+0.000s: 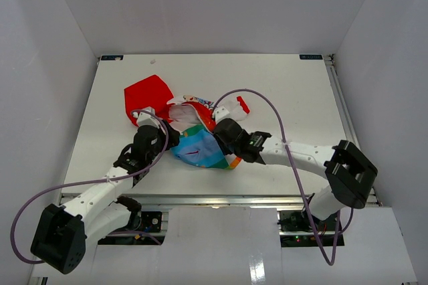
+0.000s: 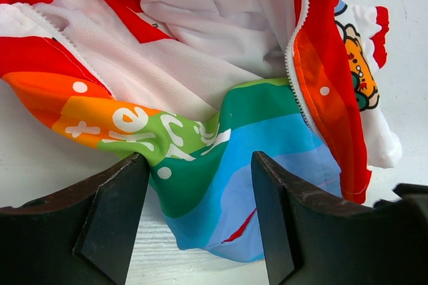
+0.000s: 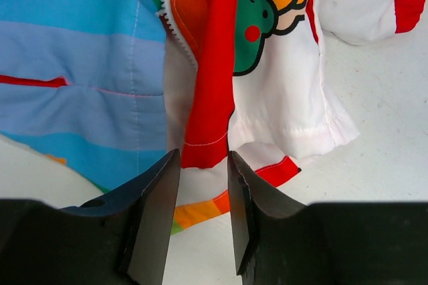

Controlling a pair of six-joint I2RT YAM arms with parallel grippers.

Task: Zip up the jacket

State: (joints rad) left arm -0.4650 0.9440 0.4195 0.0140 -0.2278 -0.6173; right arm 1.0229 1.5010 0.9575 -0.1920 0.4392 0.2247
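The jacket lies crumpled and unzipped mid-table, red hood at the back left, rainbow panel towards me. My left gripper is at its left edge; in the left wrist view it is open, with the blue-green rainbow hem lying between the fingers. White zipper teeth run along the red front edge. My right gripper is at the jacket's right side; in the right wrist view it is open with a narrow gap, the red front strip ending at the fingertips. Zipper teeth show beside that strip.
A red-cuffed white sleeve sticks out to the back right. A purple cable arches over the right arm, and another loops over the left. White walls close in the table on three sides.
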